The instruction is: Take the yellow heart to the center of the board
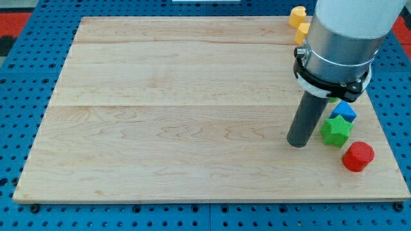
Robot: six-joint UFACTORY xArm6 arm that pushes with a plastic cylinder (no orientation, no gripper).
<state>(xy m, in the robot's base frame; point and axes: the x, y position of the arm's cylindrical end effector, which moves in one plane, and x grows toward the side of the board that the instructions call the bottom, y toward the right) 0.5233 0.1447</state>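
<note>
My tip (pixel 297 144) sits on the table (pixel 160 128) left of the green star (pixel 335 130); no claw here. Yellow heart (pixel 297 15) (partly hidden, top right) waits behind the arm; sweeping up risks clipping the blue block (pixel 345 110).

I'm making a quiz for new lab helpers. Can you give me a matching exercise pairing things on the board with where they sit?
Things:
1. red block
2. green star
3. yellow blocks
4. my tip

Places:
A. view's top, partly hidden by the arm
B. just left of the green star
C. nearest the lower right corner
D. just below the blue block

Pairs: 1-C, 2-D, 3-A, 4-B
</note>
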